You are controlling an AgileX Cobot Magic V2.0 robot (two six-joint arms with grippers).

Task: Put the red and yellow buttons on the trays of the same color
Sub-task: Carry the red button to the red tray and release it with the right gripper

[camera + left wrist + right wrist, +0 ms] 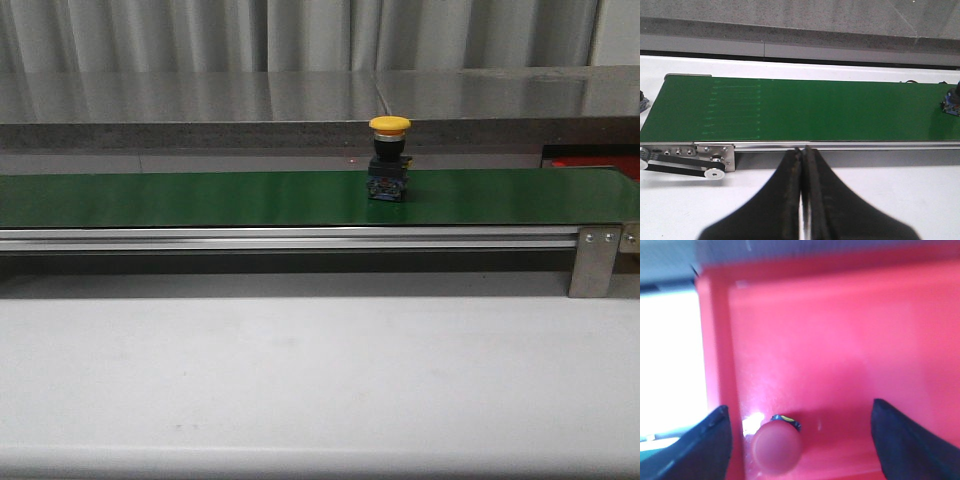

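The left gripper (802,200) hung shut and empty near the green belt (805,110); the yellow button (389,158) stood upright on the belt, well off to its right. The right gripper (800,440) hung wide open over the red tray (840,340), the red button (776,448) between its fingers, untouched. The belt might carry the yellow button away.

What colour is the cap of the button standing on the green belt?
Yellow: the mushroom-capped push button has a yellow cap, clearest in the front view.
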